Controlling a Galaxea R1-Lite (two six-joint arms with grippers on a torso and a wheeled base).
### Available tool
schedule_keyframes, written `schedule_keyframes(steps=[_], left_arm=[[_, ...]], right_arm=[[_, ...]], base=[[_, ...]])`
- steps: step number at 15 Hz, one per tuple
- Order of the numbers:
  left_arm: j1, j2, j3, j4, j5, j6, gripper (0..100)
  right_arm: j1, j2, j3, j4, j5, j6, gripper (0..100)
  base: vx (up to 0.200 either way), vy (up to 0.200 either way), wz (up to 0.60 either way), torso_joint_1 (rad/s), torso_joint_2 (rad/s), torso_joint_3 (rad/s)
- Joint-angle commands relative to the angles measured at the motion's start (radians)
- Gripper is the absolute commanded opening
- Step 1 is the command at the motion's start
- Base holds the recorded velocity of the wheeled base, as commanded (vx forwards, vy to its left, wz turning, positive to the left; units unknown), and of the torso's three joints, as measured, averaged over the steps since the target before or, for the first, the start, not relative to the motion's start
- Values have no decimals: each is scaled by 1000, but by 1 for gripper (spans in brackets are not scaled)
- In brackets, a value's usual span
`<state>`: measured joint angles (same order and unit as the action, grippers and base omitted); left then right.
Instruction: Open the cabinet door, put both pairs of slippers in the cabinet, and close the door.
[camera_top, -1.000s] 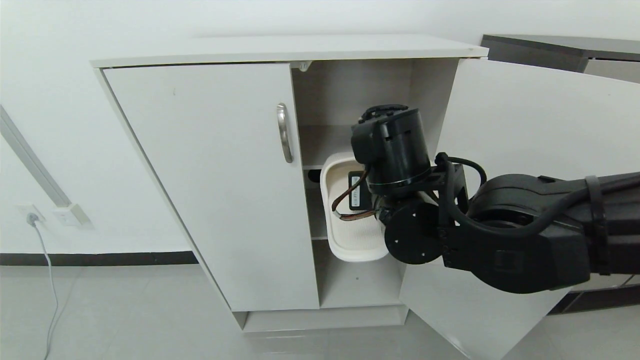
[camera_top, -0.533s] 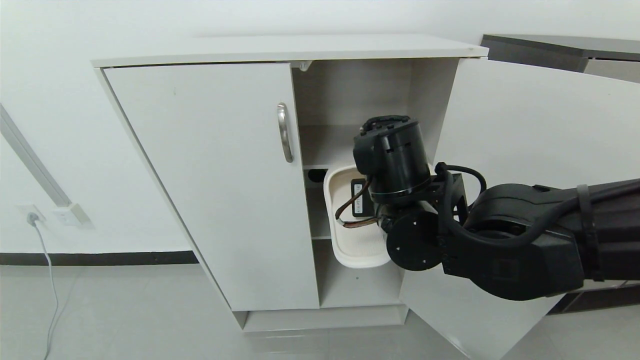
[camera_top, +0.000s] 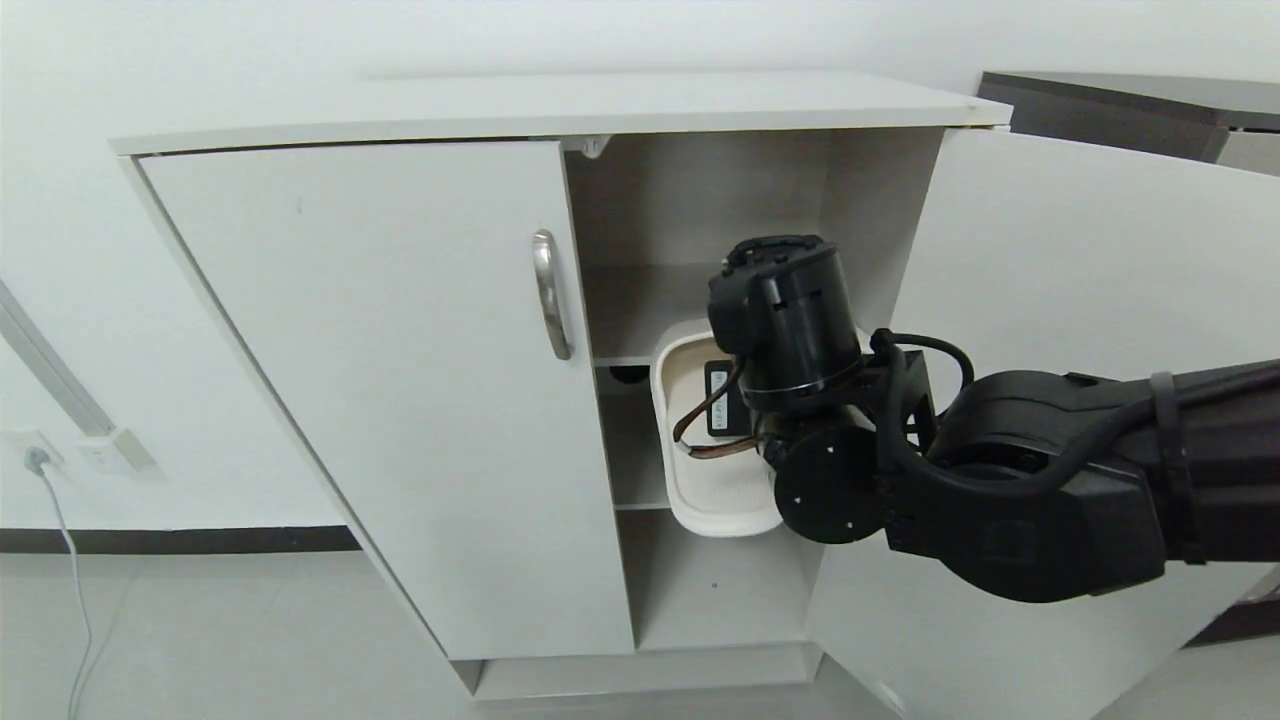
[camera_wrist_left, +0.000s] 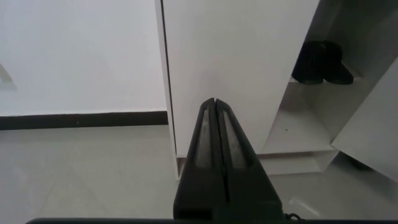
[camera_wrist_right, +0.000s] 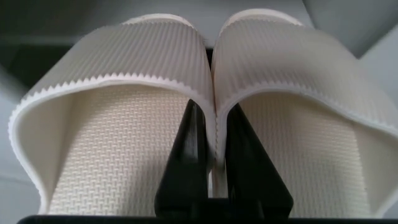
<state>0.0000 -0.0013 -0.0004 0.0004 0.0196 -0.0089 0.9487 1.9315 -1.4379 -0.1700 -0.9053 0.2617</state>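
Head camera has shifted. Right gripper (camera_wrist_right: 214, 113), fingers clamped on slippers (camera_wrist_right: 118, 68), sank slightly at open cabinet (camera_top: 350, 350). Left gripper (camera_wrist_left: 214, 106) fingers together.

No legible text, numbers or signs.
Small dark label (camera_top: 721, 386) seen against pale slipper (camera_top: 715, 490) sole, with faint light print on it, too small and blurred to be read off.

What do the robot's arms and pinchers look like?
The right arm is chunky and black, with a drum-shaped wrist, a round cap bearing tiny white marks, and looping black and brown cables. The left gripper and right gripper each have two narrow, tapered black fingers.
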Motion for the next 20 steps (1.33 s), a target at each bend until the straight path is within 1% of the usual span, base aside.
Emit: schedule_keyframes(steps=[1,8,11,13,14,17,19,20], left_arm=[[0,1,0,1,0,0,0],[0,1,0,0,0,0,0],[0,1,0,0,0,-2,0],[0,1,0,0,2,-2,0],[0,1,0,0,2,-2,0],[0,1,0,0,0,-3,0],[0,1,0,0,2,-3,0],[0,1,0,0,2,-3,0]], right_arm=[[1,0,11,-2,0,1,0],[1,18,20,-55,2,-12,0],[-5,41,20,-132,5,-36,0],[-16,70,22,-187,9,-78,0],[-22,83,20,-197,17,-81,0],[-50,93,8,-194,82,-87,0],[-73,113,-53,-177,94,-90,0],[-85,124,-90,-148,95,-90,0]], base=[[200,0,0,-2,2,-2],[200,0,0,4,5,2],[0,0,0,0,0,0],[0,0,0,0,0,0],[0,0,0,0,0,0],[0,0,0,0,0,0],[0,0,0,0,0,0],[0,0,0,0,0,0]])
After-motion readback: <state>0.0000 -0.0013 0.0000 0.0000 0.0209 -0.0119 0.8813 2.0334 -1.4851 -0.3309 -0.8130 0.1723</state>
